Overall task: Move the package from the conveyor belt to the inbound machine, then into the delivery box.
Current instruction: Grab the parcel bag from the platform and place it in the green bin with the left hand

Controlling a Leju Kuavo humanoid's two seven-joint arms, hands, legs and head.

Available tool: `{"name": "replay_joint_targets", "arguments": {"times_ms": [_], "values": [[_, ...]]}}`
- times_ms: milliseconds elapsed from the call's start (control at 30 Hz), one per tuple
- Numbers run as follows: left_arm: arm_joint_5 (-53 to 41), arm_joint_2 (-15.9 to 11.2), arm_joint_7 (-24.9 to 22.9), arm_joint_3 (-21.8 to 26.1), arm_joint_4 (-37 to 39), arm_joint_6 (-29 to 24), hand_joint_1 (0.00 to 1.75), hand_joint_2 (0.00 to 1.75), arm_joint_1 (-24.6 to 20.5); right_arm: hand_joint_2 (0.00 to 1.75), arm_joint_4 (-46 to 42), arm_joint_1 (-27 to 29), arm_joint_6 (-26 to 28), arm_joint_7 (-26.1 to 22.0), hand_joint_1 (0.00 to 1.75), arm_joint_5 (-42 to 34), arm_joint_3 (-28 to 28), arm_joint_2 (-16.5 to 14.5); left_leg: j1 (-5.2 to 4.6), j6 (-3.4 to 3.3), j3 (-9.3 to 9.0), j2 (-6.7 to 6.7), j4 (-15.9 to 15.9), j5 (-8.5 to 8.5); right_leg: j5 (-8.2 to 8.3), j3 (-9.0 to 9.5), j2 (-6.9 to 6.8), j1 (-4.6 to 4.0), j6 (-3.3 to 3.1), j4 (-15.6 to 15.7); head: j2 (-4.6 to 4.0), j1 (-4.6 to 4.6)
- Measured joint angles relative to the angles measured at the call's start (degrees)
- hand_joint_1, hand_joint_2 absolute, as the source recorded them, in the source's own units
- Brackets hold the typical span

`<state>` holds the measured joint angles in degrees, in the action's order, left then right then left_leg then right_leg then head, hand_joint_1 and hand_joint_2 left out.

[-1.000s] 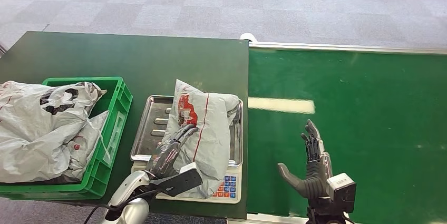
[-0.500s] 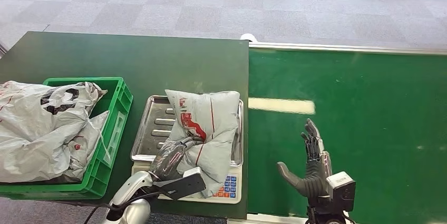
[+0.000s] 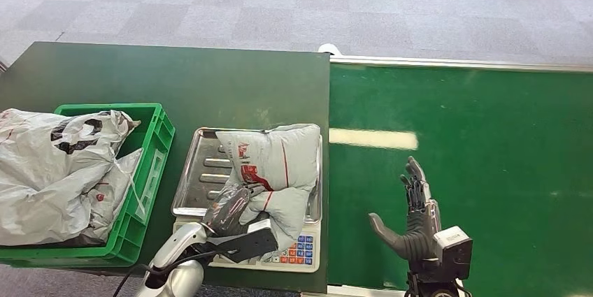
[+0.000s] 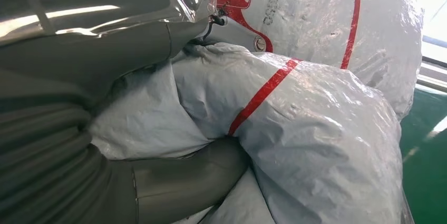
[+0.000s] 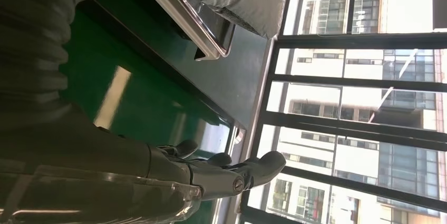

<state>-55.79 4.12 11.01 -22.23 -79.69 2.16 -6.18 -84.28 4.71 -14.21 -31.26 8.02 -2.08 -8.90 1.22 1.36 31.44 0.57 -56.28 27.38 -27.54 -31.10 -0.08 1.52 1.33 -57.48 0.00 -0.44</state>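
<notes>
Silver left arm (image 3: 171, 258) at lower left with black cable, dark grey left hand (image 3: 227, 209) under clear plastic cover, grey ribbed cuff, right hand (image 3: 412, 223) dark grey, thick thumb, silver wrist box, visible screw

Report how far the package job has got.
Done: the grey package is off the green conveyor belt and lies on the scale tray. In hand: the left hand grips its near end, thumb and fingers around the bag in the left wrist view. The right hand hangs open over the belt. Left: carrying it into the green crate, which already holds other bags.
</notes>
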Motion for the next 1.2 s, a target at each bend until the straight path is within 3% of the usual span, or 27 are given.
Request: {"name": "replay_joint_targets", "arguments": {"times_ms": [233, 533, 733, 1000, 1200], "values": [[9.41, -0.17, 11.26, 0.76, -1.33, -9.78, 1.75, 1.75, 1.09, 1.75, -0.02, 0.25, -0.34, 0.11, 0.00, 0.08, 0.26, -0.39, 0.01, 0.00, 0.40, -0.17, -0.01, -0.02, 0.04, -0.51, 0.08, -0.01, -0.02, -0.02, 0.00, 0.01], [12.86, -0.49, 18.71, 2.56, -6.38, -18.46, 1.75, 1.75, 2.55, 1.75, -0.02, 0.22, -0.69, 0.20, 0.00, 0.07, 0.61, -0.79, 0.01, 0.01, 0.92, -0.20, -0.02, -0.01, 0.04, -1.02, 0.10, -0.02, -0.03, -0.03, 0.00, 0.01], [13.11, -1.02, 20.85, 3.04, -8.51, -21.22, 1.75, 1.75, 3.26, 1.75, -0.02, 0.18, -0.59, 0.17, 0.00, -0.26, 0.68, -0.77, 0.01, 0.01, 0.98, -0.21, -0.02, -0.01, 0.03, -1.09, 0.10, -0.02, -0.02, -0.03, 0.00, 0.01], [10.10, -2.40, 26.45, 3.80, -11.76, -35.75, 1.75, 1.75, 3.36, 1.75, -0.01, 0.19, 0.04, -0.04, 0.00, -1.72, 0.70, -0.41, 0.02, 0.01, 0.98, -0.21, -0.02, -0.01, 0.03, -1.09, 0.10, -0.02, -0.02, -0.03, 0.00, 0.00], [9.25, -3.53, 27.59, 4.32, -13.52, -38.84, 1.75, 1.75, 3.40, 1.75, 0.00, 0.21, 0.28, -0.09, 0.00, -1.92, 0.69, -0.11, 0.02, 0.01, 0.99, -0.21, -0.02, -0.01, 0.03, -1.09, 0.10, -0.02, -0.02, -0.03, 0.00, 0.01]]}}
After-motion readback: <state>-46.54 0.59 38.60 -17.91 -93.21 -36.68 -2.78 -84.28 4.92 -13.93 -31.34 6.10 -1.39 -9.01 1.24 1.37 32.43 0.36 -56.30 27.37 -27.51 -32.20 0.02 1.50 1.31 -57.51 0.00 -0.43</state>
